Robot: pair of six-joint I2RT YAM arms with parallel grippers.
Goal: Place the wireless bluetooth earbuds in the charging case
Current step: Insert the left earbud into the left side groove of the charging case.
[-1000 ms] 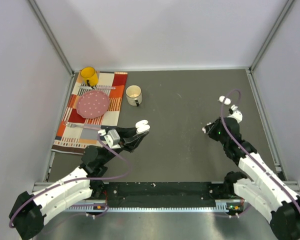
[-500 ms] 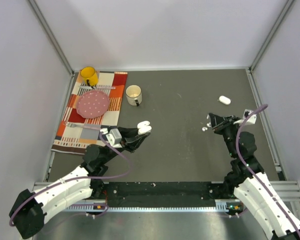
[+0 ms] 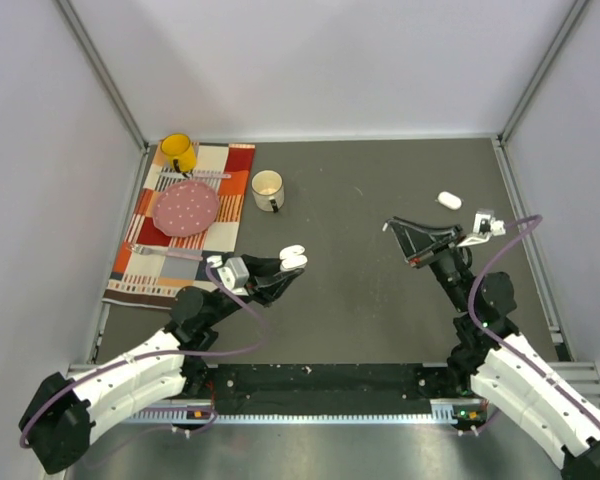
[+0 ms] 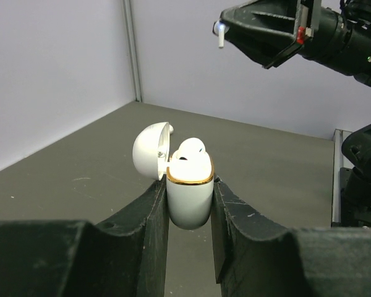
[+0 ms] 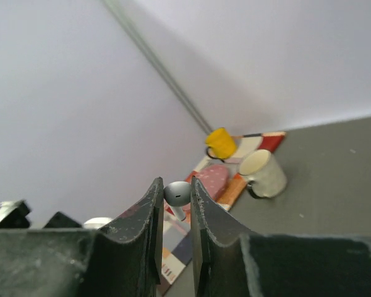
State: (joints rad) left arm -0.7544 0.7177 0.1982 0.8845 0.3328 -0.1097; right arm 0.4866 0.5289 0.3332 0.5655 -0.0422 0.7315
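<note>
My left gripper (image 4: 190, 187) is shut on the white charging case (image 4: 190, 201), held upright above the table. Its lid (image 4: 149, 151) is tipped open to the left, and no earbud sits inside. From above, the case (image 3: 293, 257) shows left of centre. My right gripper (image 5: 175, 185) is shut on a white earbud (image 5: 177, 193), its stem pointing down. In the left wrist view that earbud (image 4: 221, 36) hangs high above and to the right of the case. The right gripper (image 3: 391, 226) is raised right of centre, apart from the case.
A white pebble-like object (image 3: 449, 200) lies on the table at the back right. A white mug (image 3: 268, 189) stands near a striped cloth (image 3: 185, 240) that carries a pink plate (image 3: 187, 208) and a yellow mug (image 3: 178, 152). Walls enclose the table.
The right arm has lifted off the table and swung left toward the middle with the earbud in its fingers. The left gripper with the case has edged slightly right.
</note>
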